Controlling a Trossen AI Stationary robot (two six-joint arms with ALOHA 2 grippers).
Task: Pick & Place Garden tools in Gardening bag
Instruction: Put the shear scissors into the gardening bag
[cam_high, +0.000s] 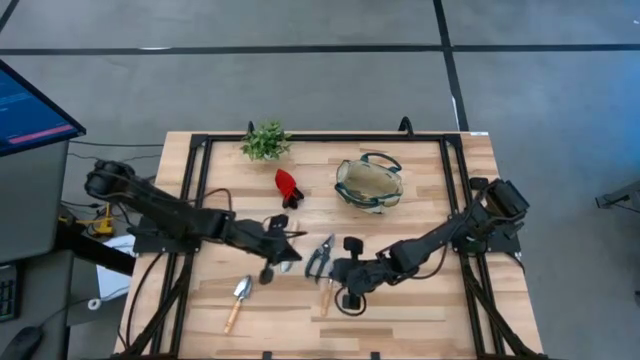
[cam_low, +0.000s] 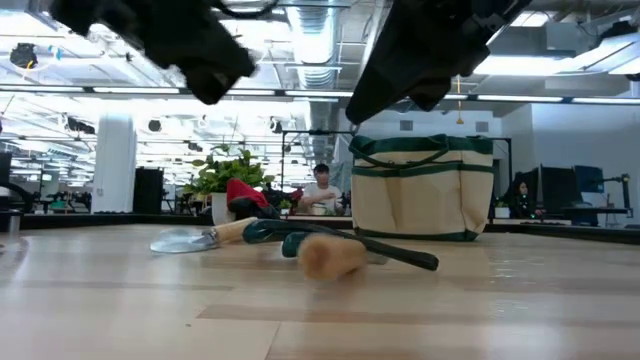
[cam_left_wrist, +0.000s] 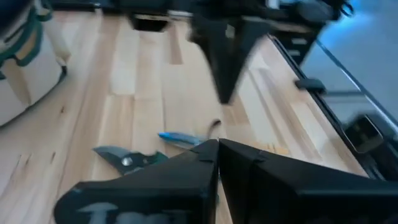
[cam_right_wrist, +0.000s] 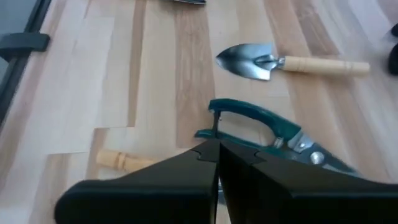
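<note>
The beige gardening bag (cam_high: 369, 184) with green trim stands upright at the far right of the table. The green-handled pruners (cam_high: 320, 256) lie flat mid-table between my two grippers. A wooden-handled trowel (cam_high: 238, 300) lies near the front left. A second wooden-handled tool (cam_high: 327, 294) lies just in front of the pruners, and a red glove (cam_high: 288, 186) lies farther back. My left gripper (cam_high: 292, 250) hangs shut, left of the pruners (cam_left_wrist: 130, 158) and above the table. My right gripper (cam_right_wrist: 217, 146) is shut too, above the pruners' handles (cam_right_wrist: 261, 121).
A green potted plant (cam_high: 265, 140) stands at the far left. Black frame rails (cam_high: 195, 190) run along the table's left, right and far sides. Bare wood lies along the near edge (cam_high: 400, 330). In the low view, people sit in the room behind the table.
</note>
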